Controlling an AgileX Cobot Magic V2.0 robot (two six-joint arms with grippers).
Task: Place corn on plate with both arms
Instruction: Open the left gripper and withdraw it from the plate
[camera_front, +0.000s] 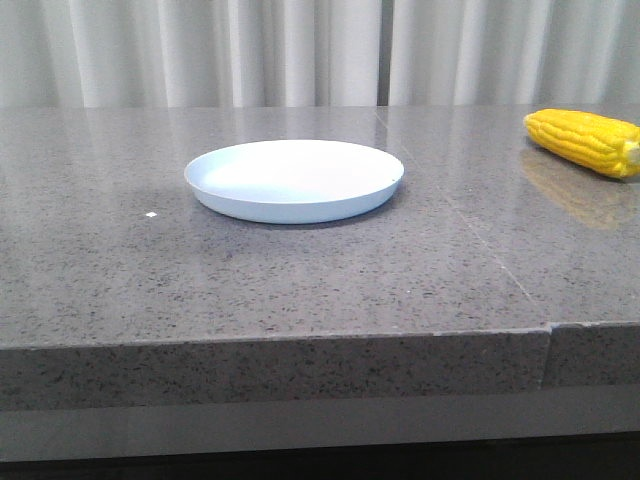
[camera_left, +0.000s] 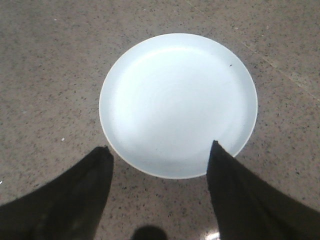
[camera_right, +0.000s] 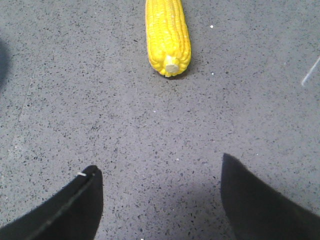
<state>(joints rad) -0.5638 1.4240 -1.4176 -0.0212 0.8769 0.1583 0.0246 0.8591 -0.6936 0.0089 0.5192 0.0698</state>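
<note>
The right claw (camera_right: 160, 200), jaws spread and empty, hung nearer the corn (camera_right: 167, 35), which lay on the counter (camera_front: 300, 280) well right of the plate (camera_front: 294, 180), stub end and long axis pointing toward that claw

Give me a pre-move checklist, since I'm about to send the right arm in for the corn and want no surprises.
1. Right tool open: ok, fingers spread wide, nothing between them.
2. Corn unobstructed: ok, it lies alone on the table, ahead of the right tool, pale stub toward it.
3. Tool lined up with the cob: ok, roughly centred in the right wrist view.
4. Plate free to receive: ok, nothing on it.
5. Left tool open: ok, holding nothing.
6. Arm heights above the table: cannot tell.
</note>
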